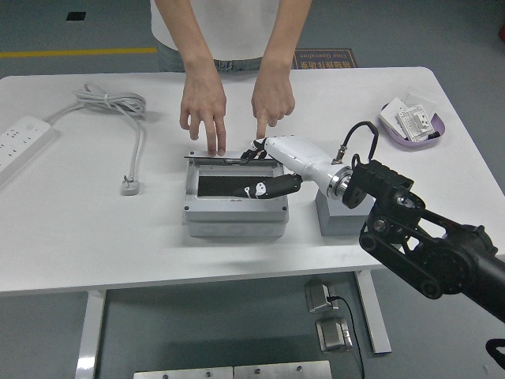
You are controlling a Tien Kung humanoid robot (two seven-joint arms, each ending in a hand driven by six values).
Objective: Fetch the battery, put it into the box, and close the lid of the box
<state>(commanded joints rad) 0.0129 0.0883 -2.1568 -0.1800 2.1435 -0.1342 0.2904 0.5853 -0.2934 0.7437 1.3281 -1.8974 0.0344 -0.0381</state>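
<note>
The grey box (235,213) sits mid-table with its clear lid (233,170) standing up along the far side. A dark rectangle (225,185) shows in the open box; I cannot tell whether it is the battery. My right hand (254,168), white with black fingers, reaches over the box's right half. Its fingers are spread at the lid and hold nothing. A person at the far side rests the fingertips of one hand (203,106) and the other hand (272,99) at the box's far edge. My left arm is out of view.
A grey block (338,212) stands right of the box, partly under my forearm. A purple tray (432,134) with white packets is at the far right. A white power strip (20,142), its coiled cable (118,104) and plug (130,185) lie at the left.
</note>
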